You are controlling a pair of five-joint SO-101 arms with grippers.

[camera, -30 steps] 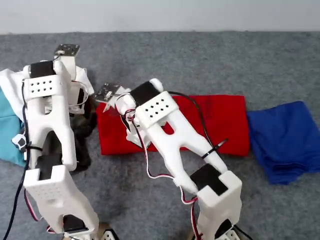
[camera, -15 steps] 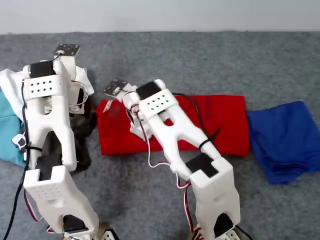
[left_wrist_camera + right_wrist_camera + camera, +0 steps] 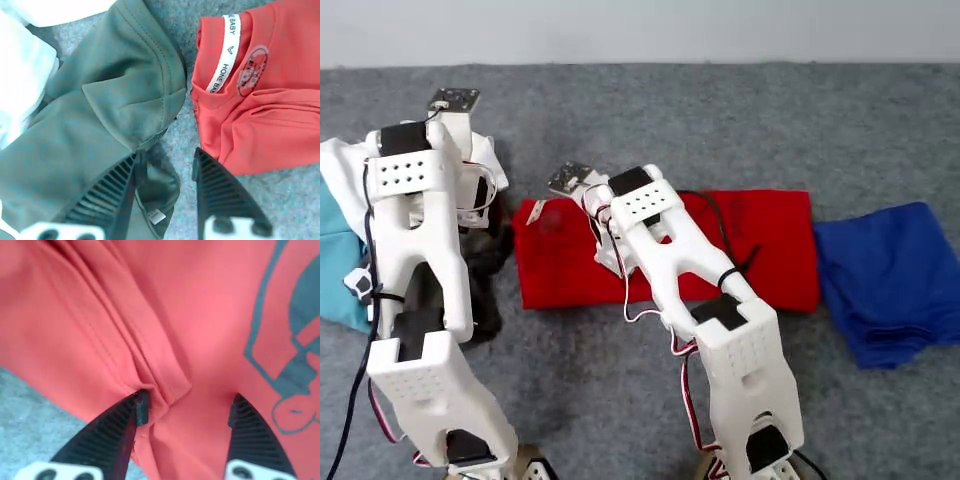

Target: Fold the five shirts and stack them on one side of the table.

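A red shirt [image 3: 770,250] lies folded into a long strip at the middle of the grey table. My right gripper [image 3: 190,407] is open, both fingertips down on the creased red cloth [image 3: 200,315] near the strip's left part and front edge. A dark green shirt [image 3: 100,115] lies crumpled just left of the red one's collar end [image 3: 270,110]. My left gripper [image 3: 167,170] hangs open above the green shirt's edge and the bare gap beside it. A folded blue shirt [image 3: 890,280] rests at the right.
A white shirt [image 3: 335,160] and a teal shirt [image 3: 335,260] lie bunched at the left edge, partly under the left arm. Bare grey table [image 3: 720,120] stretches along the back and at the front left of centre.
The right arm has swung its wrist to the right and slightly farther back over the red shirt's left part. The left arm and the shirts have stayed put.
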